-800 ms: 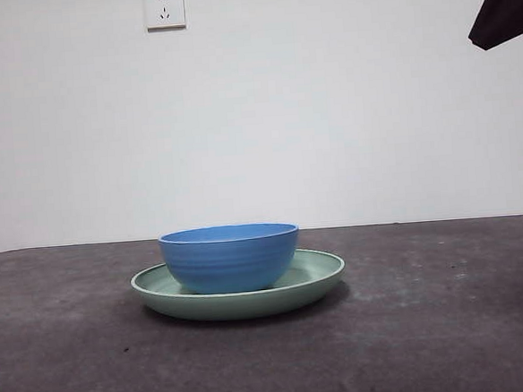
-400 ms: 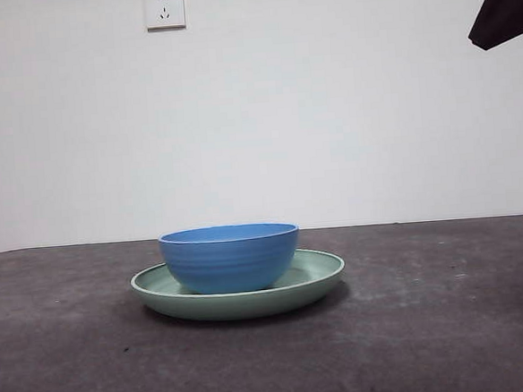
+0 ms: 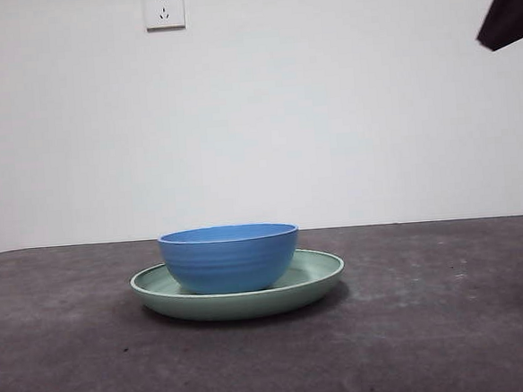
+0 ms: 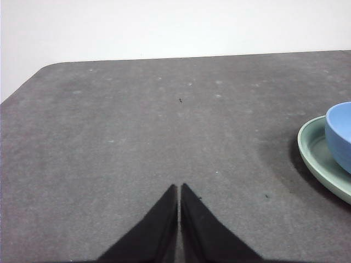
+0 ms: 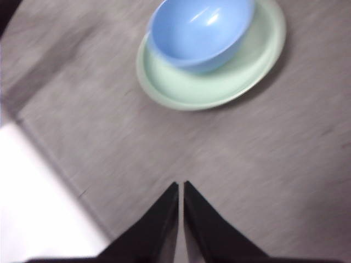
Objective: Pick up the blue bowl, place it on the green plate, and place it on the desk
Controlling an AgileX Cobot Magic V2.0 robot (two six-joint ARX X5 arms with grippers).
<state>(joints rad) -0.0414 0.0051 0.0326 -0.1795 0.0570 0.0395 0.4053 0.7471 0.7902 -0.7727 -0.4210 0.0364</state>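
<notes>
The blue bowl [image 3: 230, 257] stands upright inside the green plate [image 3: 316, 273], which rests on the desk [image 3: 450, 326] at the middle. Both also show in the right wrist view, the bowl [image 5: 198, 32] on the plate [image 5: 219, 87], and at the edge of the left wrist view, bowl [image 4: 340, 134] on plate [image 4: 318, 159]. My right gripper [image 5: 180, 186] is shut and empty, held high above the desk and apart from the plate; it shows as a black tip [image 3: 509, 13] at the top right corner. My left gripper [image 4: 179, 189] is shut and empty, over bare desk to the side of the plate.
A white wall with a socket [image 3: 164, 7] stands behind the desk. The desk's rounded corner [image 4: 49, 68] and its edge [image 5: 49, 159] are in the wrist views.
The black tip at the top right corner has drawn a little further to the right. The bowl and plate have not moved.
</notes>
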